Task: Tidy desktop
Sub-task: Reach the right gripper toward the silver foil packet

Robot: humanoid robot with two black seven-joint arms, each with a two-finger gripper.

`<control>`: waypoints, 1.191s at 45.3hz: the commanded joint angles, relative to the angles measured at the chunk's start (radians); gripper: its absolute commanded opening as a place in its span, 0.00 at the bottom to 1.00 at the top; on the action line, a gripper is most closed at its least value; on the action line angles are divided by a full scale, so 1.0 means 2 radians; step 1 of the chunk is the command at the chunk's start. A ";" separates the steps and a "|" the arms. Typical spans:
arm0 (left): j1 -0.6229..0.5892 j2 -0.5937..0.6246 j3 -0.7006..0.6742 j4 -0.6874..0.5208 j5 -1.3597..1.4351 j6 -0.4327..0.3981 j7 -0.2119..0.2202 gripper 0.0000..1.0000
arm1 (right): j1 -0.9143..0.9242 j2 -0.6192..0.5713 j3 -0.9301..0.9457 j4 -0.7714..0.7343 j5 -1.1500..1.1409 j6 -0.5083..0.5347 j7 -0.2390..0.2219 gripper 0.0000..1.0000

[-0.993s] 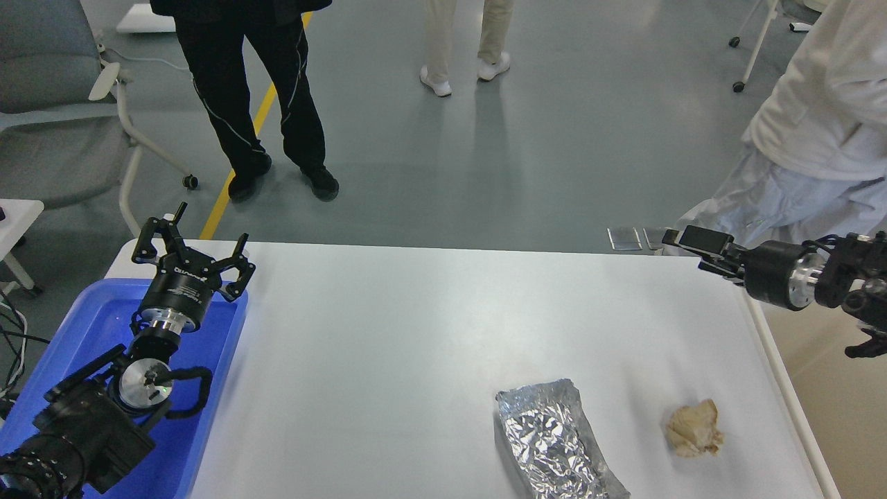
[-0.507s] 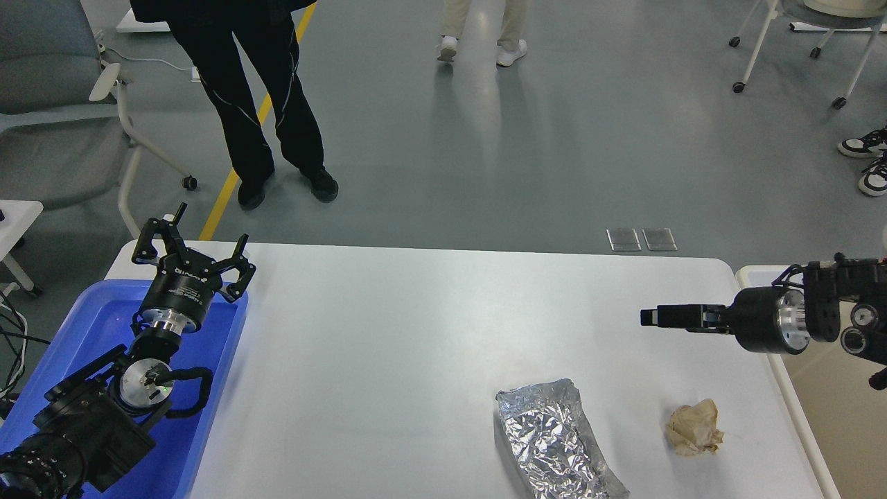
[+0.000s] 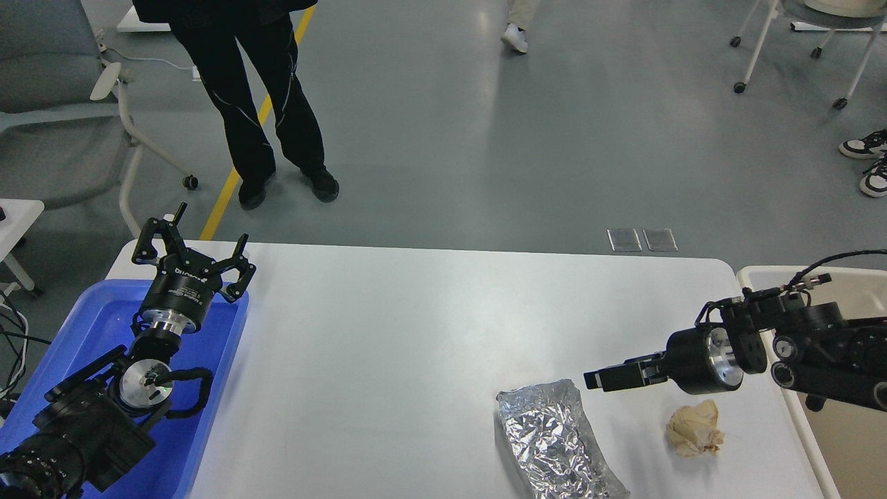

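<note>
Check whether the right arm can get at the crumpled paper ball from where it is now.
Probably yes: the right gripper hovers just above and left of the paper ball, with only bare desktop around it and the foil packet lying apart.

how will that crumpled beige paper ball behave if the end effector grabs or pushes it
The crumpled paper ball looks loosely wadded, so it is probably very light and would squash under a firm pinch. On the smooth white desktop it would likely skid or tumble from a nudge. Its lumpy folds suggest it won't roll far.
</note>
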 commanded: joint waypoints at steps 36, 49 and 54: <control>0.000 0.000 0.000 0.000 0.000 0.000 0.000 1.00 | -0.122 0.078 0.006 -0.087 -0.005 -0.053 0.005 0.89; 0.000 0.000 0.000 0.000 0.000 0.000 0.000 1.00 | -0.134 0.082 0.005 -0.098 -0.005 -0.057 0.005 0.86; 0.000 0.000 0.000 0.000 0.000 0.000 0.000 1.00 | -0.139 0.082 0.005 -0.102 -0.005 -0.057 0.006 0.80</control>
